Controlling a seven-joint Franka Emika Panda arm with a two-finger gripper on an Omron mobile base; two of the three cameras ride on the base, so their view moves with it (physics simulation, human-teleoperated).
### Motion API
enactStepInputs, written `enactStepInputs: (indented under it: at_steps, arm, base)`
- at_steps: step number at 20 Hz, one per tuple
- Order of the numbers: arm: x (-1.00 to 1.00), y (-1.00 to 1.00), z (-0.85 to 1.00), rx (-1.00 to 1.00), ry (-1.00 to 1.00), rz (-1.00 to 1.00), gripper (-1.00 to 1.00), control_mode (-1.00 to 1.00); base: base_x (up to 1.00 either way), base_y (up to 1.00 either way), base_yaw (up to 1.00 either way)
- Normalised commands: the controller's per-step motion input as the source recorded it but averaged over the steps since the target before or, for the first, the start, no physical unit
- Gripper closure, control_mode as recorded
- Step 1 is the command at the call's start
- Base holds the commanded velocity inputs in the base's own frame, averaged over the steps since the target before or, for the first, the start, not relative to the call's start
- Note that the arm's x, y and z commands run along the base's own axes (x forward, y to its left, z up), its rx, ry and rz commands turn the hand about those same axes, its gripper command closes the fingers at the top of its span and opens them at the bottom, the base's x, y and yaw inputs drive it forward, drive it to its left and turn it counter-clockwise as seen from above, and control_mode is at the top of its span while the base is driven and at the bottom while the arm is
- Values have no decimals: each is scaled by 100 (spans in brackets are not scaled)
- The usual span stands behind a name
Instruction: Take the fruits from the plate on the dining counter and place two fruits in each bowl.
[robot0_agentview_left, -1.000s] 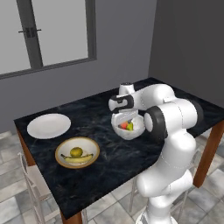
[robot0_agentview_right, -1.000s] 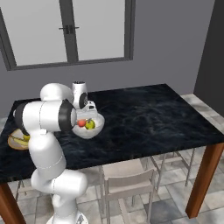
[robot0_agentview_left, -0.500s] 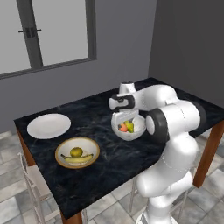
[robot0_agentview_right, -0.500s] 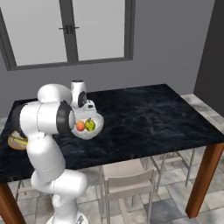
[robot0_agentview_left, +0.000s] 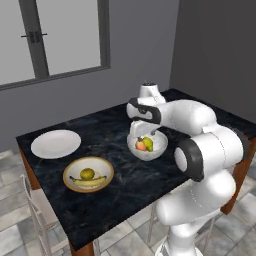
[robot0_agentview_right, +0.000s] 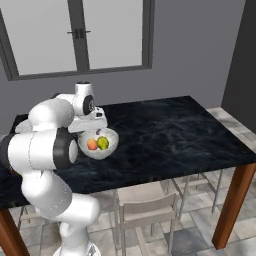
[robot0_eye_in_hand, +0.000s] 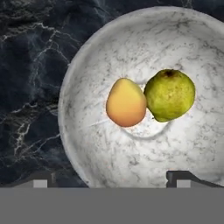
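Seen from the hand, the tool (robot0_eye_in_hand: 112, 177) hangs directly above the deep white bowl (robot0_eye_in_hand: 87, 148), its 2 dark fingertips (robot0_eye_in_hand: 41, 178) spread wide apart at the bowl's near rim and holding nothing. Inside that bowl lie 2 fruits touching each other: the red-orange round fruit (robot0_eye_in_hand: 126, 103) and, beside it, the yellow-green pear (robot0_eye_in_hand: 169, 94).

From the left base camera, the deep white bowl (robot0_agentview_left: 159, 150) stands near the middle of the black marble bench (robot0_agentview_left: 125, 185), just under the arm's wrist, with the red-orange fruit (robot0_agentview_left: 141, 146) and pear (robot0_agentview_left: 148, 143) showing above its rim. To the left of this bowl, nearer the bench's front edge, sits the shallow tan-rimmed bowl (robot0_agentview_left: 70, 170), holding the banana (robot0_agentview_left: 88, 181) and the round olive-yellow fruit (robot0_agentview_left: 87, 173) just behind it. Farther back and left of the deep bowl, the flat white plate (robot0_agentview_left: 56, 144) lies bare. Beyond the bench, a window (robot0_agentview_left: 50, 40) is set in the grey wall.
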Motion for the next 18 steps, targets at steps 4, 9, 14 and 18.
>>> enactStepInputs:
  at_steps: [4, 9, 14, 18]
  arm:
    - [-94, 0, 76, 0, -3, -3, -100, -100]
    - [-100, 10, 90, 0, -22, 0, -100, -100]
    - [-100, 19, 100, 0, -23, -1, -100, -100]
    - [-100, 7, 74, 0, -16, -7, -100, -100]
  base:
    - [0, 0, 0]
    - [0, 0, 0]
    - [0, 0, 0]
    - [0, 0, 0]
